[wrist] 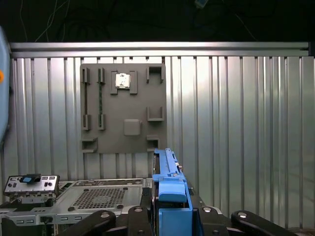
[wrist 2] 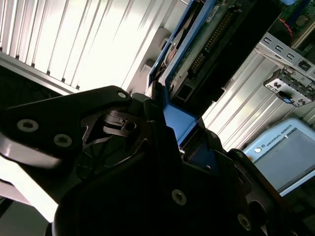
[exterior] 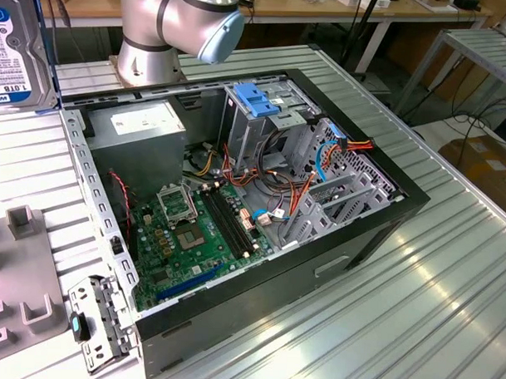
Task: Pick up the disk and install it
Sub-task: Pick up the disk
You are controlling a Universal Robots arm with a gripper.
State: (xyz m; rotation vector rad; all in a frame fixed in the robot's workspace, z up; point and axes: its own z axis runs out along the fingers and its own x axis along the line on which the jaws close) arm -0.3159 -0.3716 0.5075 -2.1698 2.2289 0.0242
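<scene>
The tool [wrist: 170, 219] is clenched on the disk [wrist: 170, 189], a flat rectangular hard drive with a dark metal body and blue plastic side rails. In the first wrist view it stands edge-on between the tool's black fingers. In the second wrist view the tool [wrist 2: 182, 135] grips one end of the disk [wrist 2: 202, 49], whose green circuit-board face and blue rail reach away from it.

In the exterior view the disk [exterior: 17, 48] shows its white label with a blue band. It is outside the open black computer case [exterior: 232, 313], off the corner where the grey metal power supply box [exterior: 143, 127] sits. Inside the case are a green motherboard [exterior: 185, 237] and a grey metal drive cage with a blue plastic latch [exterior: 256, 102].

The case lies on a ribbed aluminium desk [exterior: 415, 312]. A flat grey fixture plate [wrist: 123, 113] lies on the desk beside the case.
</scene>
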